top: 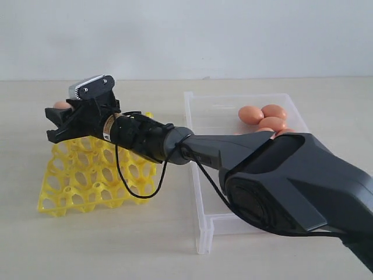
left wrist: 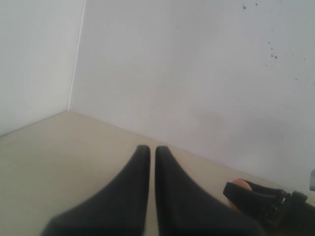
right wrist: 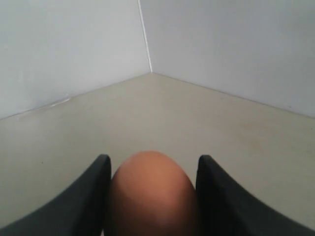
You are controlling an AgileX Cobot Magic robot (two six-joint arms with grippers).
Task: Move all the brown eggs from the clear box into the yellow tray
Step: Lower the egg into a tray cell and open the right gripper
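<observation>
My right gripper (top: 55,123) reaches across to the left and hangs over the far left corner of the yellow tray (top: 87,181). It is shut on a brown egg (top: 61,105). In the right wrist view that egg (right wrist: 152,196) fills the gap between the two dark fingers (right wrist: 98,182). Several more brown eggs (top: 251,114) lie at the far end of the clear box (top: 201,221), partly hidden by the arm. My left gripper (left wrist: 149,147) is shut with nothing in it, over bare table, and does not show in the exterior view.
The right arm's big dark forearm (top: 280,181) lies across the clear box and hides its middle. A black cable (top: 131,186) loops down over the tray. The left wrist view catches the right gripper (left wrist: 256,196) with its egg (left wrist: 239,183). A white wall stands behind the table.
</observation>
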